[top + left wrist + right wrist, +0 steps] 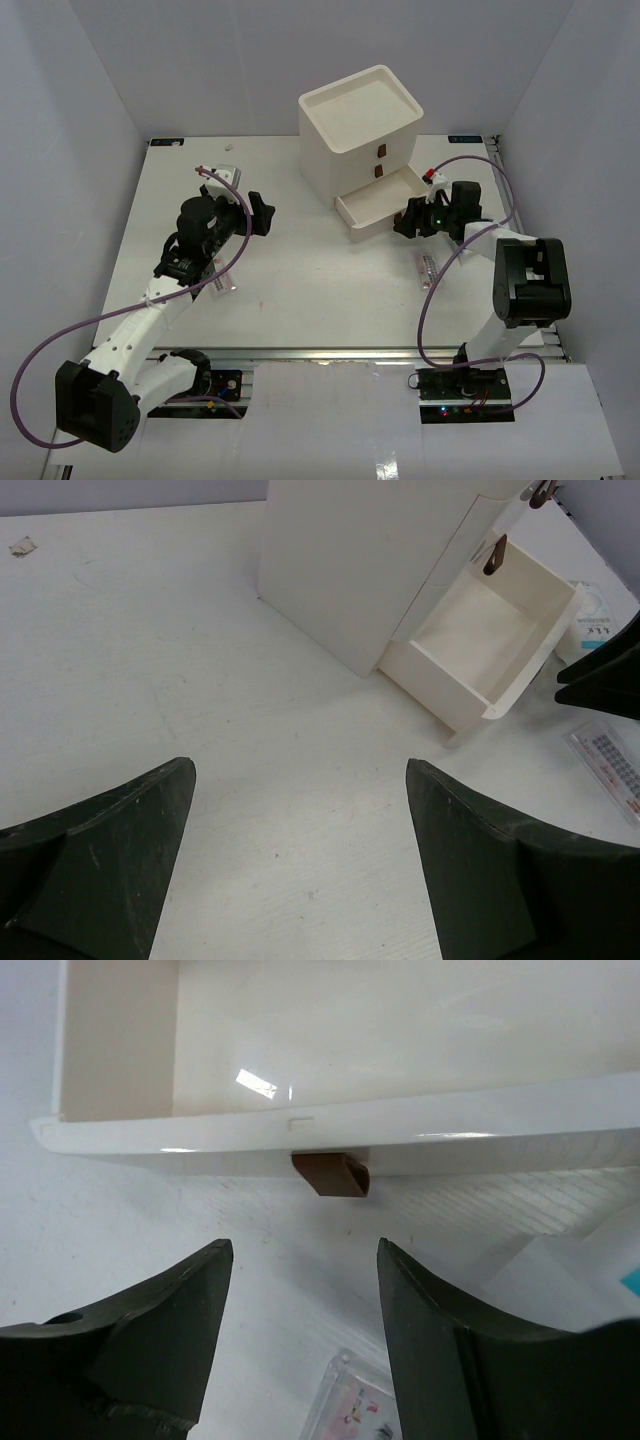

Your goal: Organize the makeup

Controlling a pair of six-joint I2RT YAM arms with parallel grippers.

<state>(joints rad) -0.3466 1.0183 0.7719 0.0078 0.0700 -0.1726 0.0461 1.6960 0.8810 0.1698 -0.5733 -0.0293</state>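
Both jaw pairs apart, L gripper point(300, 770) over table point(150, 630), R gripper point(305, 1248) facing brown handle point(332, 1174) of open drawer point(300, 1130), sachet point(350, 1408) under it

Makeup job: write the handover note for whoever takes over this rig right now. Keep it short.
Left gripper: open, empty, over bare table left of the drawer box.
Right gripper: open, empty, just in front of the brown handle of the bottom drawer.
Done: the bottom drawer is pulled out; what shows of its inside is empty.
Things: one flat sachet lies on the table by the right arm; a blue-print sachet lies beside the drawer. No sponges or tubes in view.
Left: put the sachets in; nothing looks stowed yet.
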